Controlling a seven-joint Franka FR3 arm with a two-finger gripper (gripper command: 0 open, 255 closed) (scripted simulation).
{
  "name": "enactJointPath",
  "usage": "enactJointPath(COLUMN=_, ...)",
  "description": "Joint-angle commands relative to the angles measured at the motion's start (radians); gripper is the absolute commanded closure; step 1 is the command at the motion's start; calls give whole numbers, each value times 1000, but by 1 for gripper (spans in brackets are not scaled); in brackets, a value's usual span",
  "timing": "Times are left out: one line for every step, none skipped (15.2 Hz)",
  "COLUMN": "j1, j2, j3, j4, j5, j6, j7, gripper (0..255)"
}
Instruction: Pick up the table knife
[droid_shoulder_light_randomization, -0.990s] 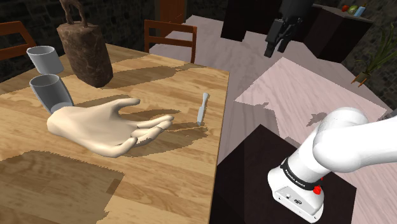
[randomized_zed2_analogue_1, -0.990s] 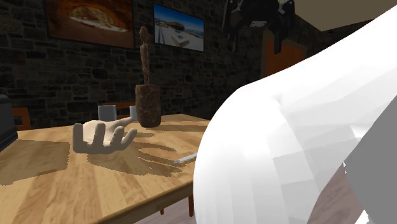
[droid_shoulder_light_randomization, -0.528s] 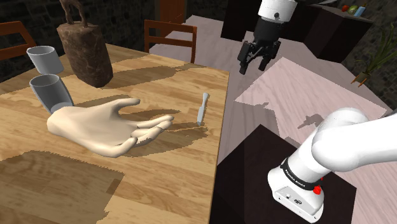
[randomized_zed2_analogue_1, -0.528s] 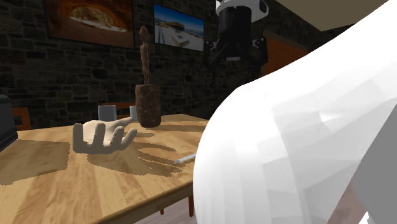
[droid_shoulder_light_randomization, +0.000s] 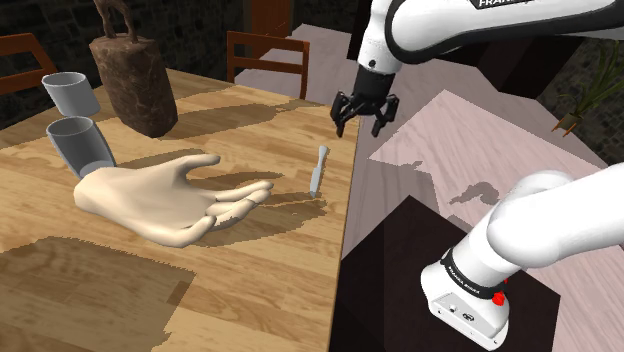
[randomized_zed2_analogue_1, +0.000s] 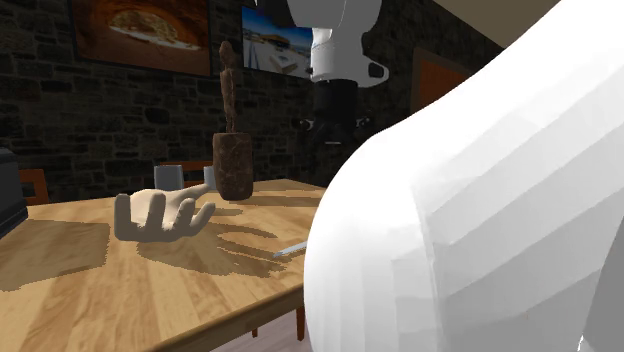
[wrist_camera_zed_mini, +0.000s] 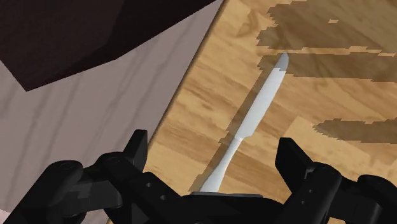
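Knife (droid_shoulder_light_randomization: 319, 170) at table (droid_shoulder_light_randomization: 250, 285) edge (hand model (droid_shoulder_light_randomization: 160, 200) beside).

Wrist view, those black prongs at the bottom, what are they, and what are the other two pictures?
They are the open jaws of a white robot arm, holding nothing. That camera rides on the hand, looking along them at a pale table knife lying near the wooden table's edge. The shoulder view looks down from beside the arm's stand; the second looks across the table past the arm. Also there: a model hand, two grey cups, a brown bell-shaped object.
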Motion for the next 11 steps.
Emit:
enactJointPath(j1=-13, j2=57, j3=37, j4=-16, j5=12, j6=80, j7=89, gripper=0)
enactJointPath(j1=-22, j2=92, j3=54, j4=-14, j5=14, j6=115, j7=131, gripper=0)
enactJointPath(j1=-31, j2=127, j3=70, j4=-11, j5=14, j6=149, j7=173, gripper=0)
enactJointPath(j1=-40, j2=165, j3=86, j4=-6, j5=11, j6=183, j7=216, gripper=0)
enactJointPath(j1=-50, j2=203, j3=101, j4=1, j5=7, j6=216, j7=259, gripper=0)
enactJointPath(j1=-60, j2=242, j3=116, j4=9, j5=0, j6=249, j7=304, gripper=0)
enactJointPath(j1=-70, j2=283, j3=130, j4=18, j5=-9, j6=280, j7=349, gripper=0)
enactJointPath(j1=-80, j2=324, j3=142, j4=30, j5=-21, j6=311, j7=396, gripper=0)
enactJointPath(j1=-89, j2=366, j3=153, j4=42, j5=-35, j6=340, j7=443, gripper=0)
enactJointPath(j1=-88, j2=366, j3=152, j4=42, j5=-36, j6=341, j7=443, gripper=0)
enactJointPath(j1=-89, j2=375, j3=153, j4=36, j5=-38, j6=355, j7=446, gripper=0)
